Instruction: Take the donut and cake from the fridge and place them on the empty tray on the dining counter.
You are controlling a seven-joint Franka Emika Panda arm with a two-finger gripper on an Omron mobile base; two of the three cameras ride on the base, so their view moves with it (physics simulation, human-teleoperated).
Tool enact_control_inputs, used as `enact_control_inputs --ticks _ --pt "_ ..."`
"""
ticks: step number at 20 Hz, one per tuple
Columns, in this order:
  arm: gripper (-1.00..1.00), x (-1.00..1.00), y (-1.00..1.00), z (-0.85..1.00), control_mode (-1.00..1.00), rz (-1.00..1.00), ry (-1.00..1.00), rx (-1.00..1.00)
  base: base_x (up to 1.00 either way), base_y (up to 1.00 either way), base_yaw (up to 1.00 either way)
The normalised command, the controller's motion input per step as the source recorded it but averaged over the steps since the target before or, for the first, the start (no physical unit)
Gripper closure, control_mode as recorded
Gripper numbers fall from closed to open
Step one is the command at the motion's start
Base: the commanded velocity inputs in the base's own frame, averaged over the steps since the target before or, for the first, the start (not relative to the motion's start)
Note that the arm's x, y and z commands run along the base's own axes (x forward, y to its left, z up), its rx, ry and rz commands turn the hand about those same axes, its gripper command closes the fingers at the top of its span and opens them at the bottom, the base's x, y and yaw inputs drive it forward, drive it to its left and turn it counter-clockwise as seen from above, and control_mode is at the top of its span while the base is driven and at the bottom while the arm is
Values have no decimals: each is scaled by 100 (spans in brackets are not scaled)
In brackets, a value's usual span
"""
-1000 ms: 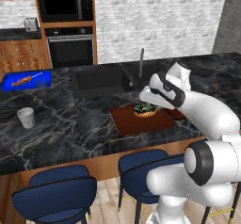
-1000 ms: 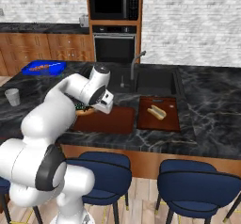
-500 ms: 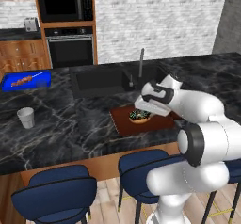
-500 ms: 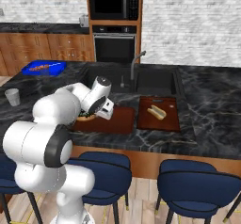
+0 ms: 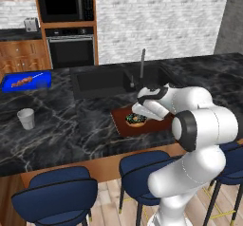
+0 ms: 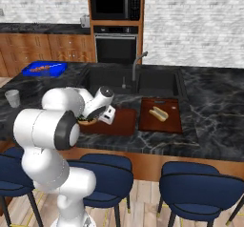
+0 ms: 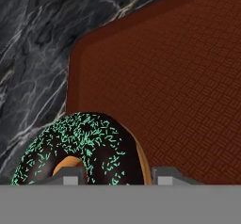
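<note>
Donut (image 7: 82, 150) sits between the gripper's (image 7: 115, 177) fingertips over the tray (image 7: 188, 77) on the dining counter (image 5: 71, 125) — jaws clamped on it; the donut's lower edge is cut off.

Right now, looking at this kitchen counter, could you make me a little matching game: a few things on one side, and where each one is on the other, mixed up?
Things:
1. donut
2. white cup
3. blue rectangle
4. faucet

Places:
A. standing alone on the dining counter, far left of the tray
B. rising at the back edge of the sink
C. over the tray, between the fingers of the gripper
D. at the counter's far left end, bearing a skewer

Pairs: 1-C, 2-A, 3-D, 4-B
</note>
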Motion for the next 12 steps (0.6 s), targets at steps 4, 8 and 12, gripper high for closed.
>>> enact_control_inputs --ticks 4,8,12 --pt "100 40 2 -27 -100 0 -3 0 0 0 0" --pt "100 34 0 -28 -100 0 0 0 0 0 0" --pt "100 27 1 -26 -100 0 0 0 0 0 0"
